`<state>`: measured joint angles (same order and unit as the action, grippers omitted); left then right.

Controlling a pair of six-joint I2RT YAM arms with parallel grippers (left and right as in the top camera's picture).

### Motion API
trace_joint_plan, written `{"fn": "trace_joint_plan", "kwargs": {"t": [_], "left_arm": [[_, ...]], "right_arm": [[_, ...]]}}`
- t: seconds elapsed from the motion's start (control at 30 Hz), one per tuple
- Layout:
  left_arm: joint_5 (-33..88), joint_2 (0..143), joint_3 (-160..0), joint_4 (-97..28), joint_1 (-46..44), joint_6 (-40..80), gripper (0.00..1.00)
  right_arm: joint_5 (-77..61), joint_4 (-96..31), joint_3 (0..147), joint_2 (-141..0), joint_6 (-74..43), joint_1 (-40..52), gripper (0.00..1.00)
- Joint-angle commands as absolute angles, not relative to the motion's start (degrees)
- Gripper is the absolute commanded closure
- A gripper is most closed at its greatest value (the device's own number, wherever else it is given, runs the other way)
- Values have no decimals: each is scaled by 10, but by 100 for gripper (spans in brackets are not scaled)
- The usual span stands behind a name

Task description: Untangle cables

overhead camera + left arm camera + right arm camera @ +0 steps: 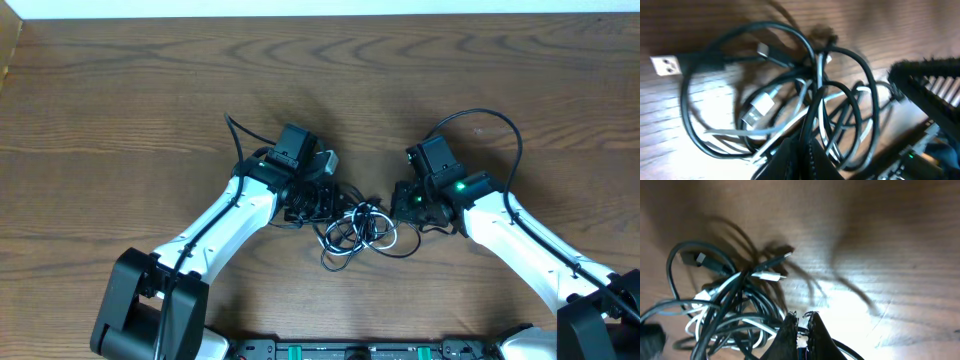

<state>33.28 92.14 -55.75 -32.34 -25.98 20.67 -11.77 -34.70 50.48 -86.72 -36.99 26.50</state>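
Overhead: both arms reach in from the near edge of the worktop (150, 100), elbows out, wrists turned toward each other. The left tool (322, 205) and right tool (398, 207) flank the cables (360, 228), a knot of black and white loops near the middle of the near edge. Bare wood runs wide to the far edge and both sides.

Left wrist: the left tool (802, 145) is pinched narrow on a black cord of the cables (757, 107).

Right wrist: the right tool (801, 322) is closed tight at the edge of the cables (725, 295); whether it grips one I cannot tell. Open wood lies to its right.
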Motion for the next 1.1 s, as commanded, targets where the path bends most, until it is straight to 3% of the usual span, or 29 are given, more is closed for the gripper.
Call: {"fn": "trace_joint_plan", "kwargs": {"t": [0.0,0.37,1.07], "left_arm": [[293,923,-548,-325,-258,195,92],[290,923,-548,-325,-258,195,92],[290,923,-548,-323,-258,195,92]], "right_arm": [[-147,-356,505,-863,-368,268,99],[-166,-339,505,-863,-451,272,99],[-127,-271,504,-897,-488,306,99]]}}
